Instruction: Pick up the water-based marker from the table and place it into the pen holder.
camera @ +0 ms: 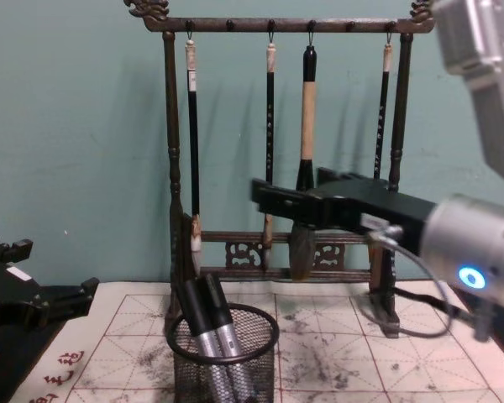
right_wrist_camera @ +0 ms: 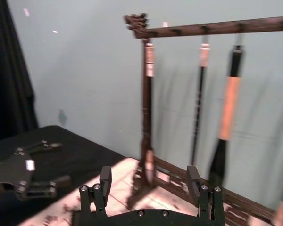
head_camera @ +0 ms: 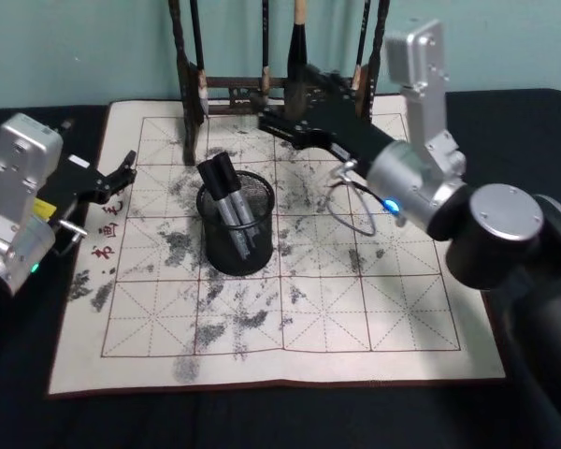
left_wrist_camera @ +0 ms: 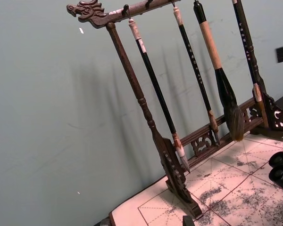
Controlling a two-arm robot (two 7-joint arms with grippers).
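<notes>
Right gripper [head_camera: 265, 110] hangs with jaws wide and empty, up beside the brush rack [camera: 277, 134]. Two markers [head_camera: 226, 201] stand in the mesh pen holder [head_camera: 236, 224], below those jaws. Left gripper [head_camera: 126, 168] sits open at the mat's [head_camera: 355, 318] edge.

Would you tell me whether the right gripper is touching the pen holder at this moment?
Apart. In the head view the right gripper is open near the brush rack, with bare mat between it and the pen holder.

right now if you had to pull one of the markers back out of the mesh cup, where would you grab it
Probably by the black cap end of the markers, coming from above. They stand leaning in the pen holder, caps poking above its rim toward the robot's left, while the mesh wall shields their grey barrels. Tilt the gripper to match that lean.
</notes>
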